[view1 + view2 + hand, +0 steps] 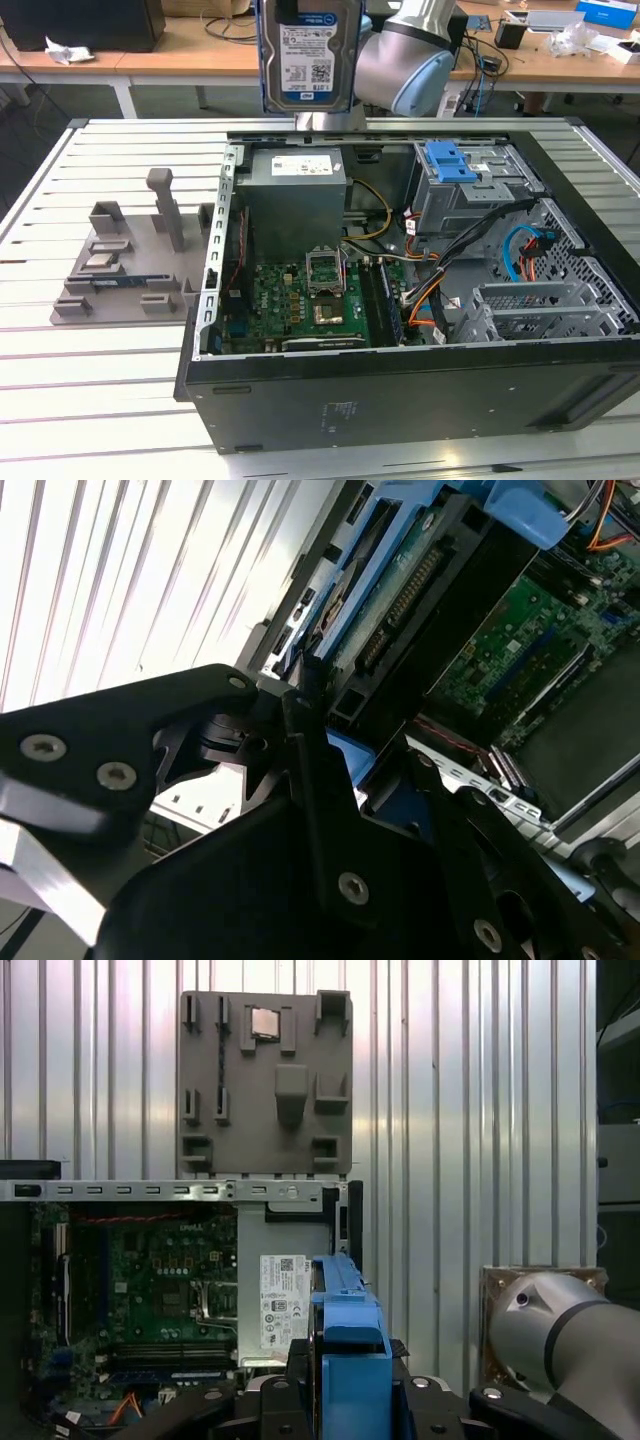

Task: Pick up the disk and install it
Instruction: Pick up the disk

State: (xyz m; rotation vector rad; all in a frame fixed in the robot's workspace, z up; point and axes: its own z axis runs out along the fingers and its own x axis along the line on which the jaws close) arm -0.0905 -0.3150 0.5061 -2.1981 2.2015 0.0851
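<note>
Slatted table [100, 350], open case [400, 400], gripper [350, 1365] clamping disk [305, 50] above

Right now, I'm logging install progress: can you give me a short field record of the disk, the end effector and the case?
disk: held upright in the air, label toward the exterior camera
end effector: shut on the disk
computer case: open on the slatted table, motherboard exposed
blue bracket: atop the grey cage inside the case
status: disk lifted, not yet installed

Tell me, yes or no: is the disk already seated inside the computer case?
No: in the exterior view the disk hangs upright above the open computer case, outside it.
</note>
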